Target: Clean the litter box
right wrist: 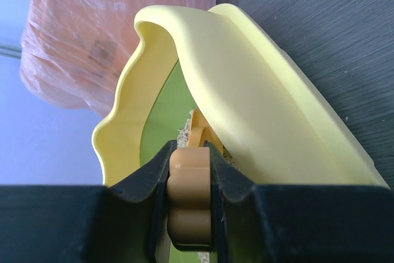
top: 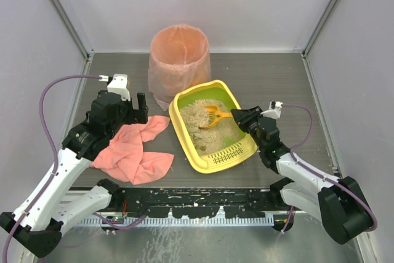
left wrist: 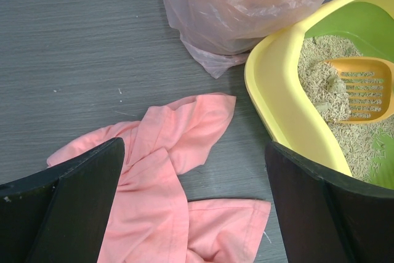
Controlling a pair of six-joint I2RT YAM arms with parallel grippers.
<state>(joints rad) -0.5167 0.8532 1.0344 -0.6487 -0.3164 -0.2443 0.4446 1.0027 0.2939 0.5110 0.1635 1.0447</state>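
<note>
The yellow litter box (top: 184,129) with a lime-green inside and beige litter (top: 203,121) lies mid-table, its slotted grate (top: 225,158) at the near end. It also shows in the left wrist view (left wrist: 277,97) and the right wrist view (right wrist: 258,103). My right gripper (top: 244,117) is shut on the handle (right wrist: 191,204) of the orange slotted scoop (top: 215,115), whose head rests in the litter. The scoop also shows in the left wrist view (left wrist: 363,87). My left gripper (top: 138,108) is open and empty above the pink cloth (top: 135,149), left of the box.
A tall round bin lined with a pink bag (top: 179,60) stands behind the litter box, touching its far left corner. The pink cloth (left wrist: 166,183) lies crumpled between the left arm and the box. Grey walls enclose the table on three sides.
</note>
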